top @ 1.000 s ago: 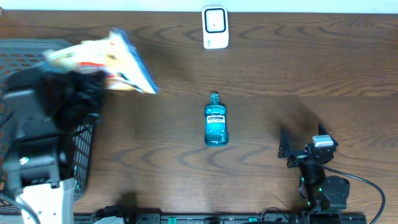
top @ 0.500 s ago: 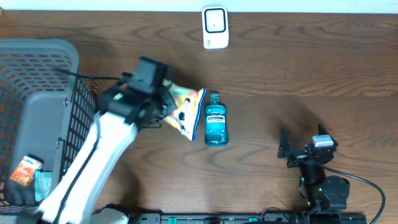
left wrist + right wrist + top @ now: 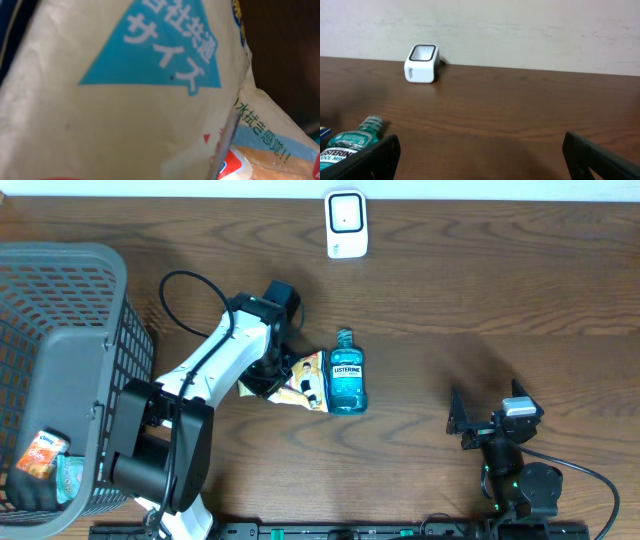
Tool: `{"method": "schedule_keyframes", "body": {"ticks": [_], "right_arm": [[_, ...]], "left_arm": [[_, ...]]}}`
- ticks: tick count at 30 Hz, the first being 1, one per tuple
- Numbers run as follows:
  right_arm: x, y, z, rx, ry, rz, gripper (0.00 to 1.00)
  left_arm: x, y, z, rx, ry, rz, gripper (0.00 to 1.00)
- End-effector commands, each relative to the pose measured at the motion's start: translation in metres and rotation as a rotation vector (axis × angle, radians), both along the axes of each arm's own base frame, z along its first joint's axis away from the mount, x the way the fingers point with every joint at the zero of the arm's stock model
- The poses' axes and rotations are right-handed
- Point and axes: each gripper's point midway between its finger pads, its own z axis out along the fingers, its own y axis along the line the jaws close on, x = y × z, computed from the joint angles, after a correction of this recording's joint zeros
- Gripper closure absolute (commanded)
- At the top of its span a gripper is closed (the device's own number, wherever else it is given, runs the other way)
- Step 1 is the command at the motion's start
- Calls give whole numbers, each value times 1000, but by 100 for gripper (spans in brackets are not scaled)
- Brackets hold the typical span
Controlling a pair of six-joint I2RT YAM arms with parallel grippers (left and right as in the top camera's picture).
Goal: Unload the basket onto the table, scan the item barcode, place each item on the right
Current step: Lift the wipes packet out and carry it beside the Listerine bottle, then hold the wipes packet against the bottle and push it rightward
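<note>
Pincer on the left arm point(image 3: 272, 370), seen from overhead, is clamped on a printed packet point(image 3: 303, 383) at the middle of the tabletop point(image 3: 450, 300). The packet lies touching or just beside a blue mouthwash bottle point(image 3: 347, 372), so a careless swing could send the bottle rolling. The scanner point(image 3: 346, 224) stands well apart at the far edge. The right pincer point(image 3: 487, 408), near the near right corner, gapes empty.

Left wrist: the packet fills the frame and no barcode shows, so it may reach the scanner wrong face on.

Right wrist: the scanner sits clear of everything, and the bottle lies at the near left.
</note>
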Motion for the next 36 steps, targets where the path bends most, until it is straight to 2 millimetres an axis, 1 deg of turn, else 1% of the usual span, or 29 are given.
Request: {"method": "schedule_keyframes", "body": {"ticks": [1,2,3,4,6,7,10,11,14,16,17,18,19,21,22,23,25,28,32,36], "right_arm": [[0,0,-1,13,2,-3,1],[0,0,-1,13,2,-2,1],[0,0,-1,13,2,-3,1],[0,0,-1,13,2,-2,1],[0,0,-1,13,2,-3,1],[0,0,-1,13,2,-2,1],[0,0,-1,13,3,-2,1],[0,0,-1,13,3,-2,1],[0,0,-1,13,3,-3,1],[0,0,-1,13,3,-3,1],[0,0,-1,13,3,-3,1],[0,0,-1,13,3,-3,1],[0,0,-1,13,3,-3,1],[0,0,-1,13,3,-2,1],[0,0,-1,13,3,-3,1],[0,0,-1,13,3,-2,1],[0,0,-1,13,3,-2,1],[0,0,-1,13,3,-3,1],[0,0,-1,13,3,-3,1],[0,0,-1,13,3,-2,1]], "left_arm": [[2,-7,3,-40,-14,9,93],[7,-11,5,-66,-33,-31,92],[9,-13,6,-76,-44,-55,87],[12,-14,9,-81,-55,-77,75],[18,-17,14,-91,-80,-114,63],[24,-19,20,-99,-103,-141,53],[31,-22,32,-111,-140,-176,40],[33,-22,37,-114,-149,-182,37],[37,-24,54,-124,-186,-212,36],[38,-25,67,-133,-221,-242,38],[39,-24,74,-134,-244,-256,49],[39,-23,80,-131,-262,-261,64],[38,-19,87,-120,-282,-260,73],[38,-13,100,-94,-323,-258,87],[37,-9,105,-81,-340,-256,90],[36,-7,110,-73,-352,-255,92],[34,-3,116,-60,-363,-253,92],[31,5,113,-16,-352,-251,92],[27,21,94,70,-311,-221,92],[20,25,66,94,-247,-192,92]]}}
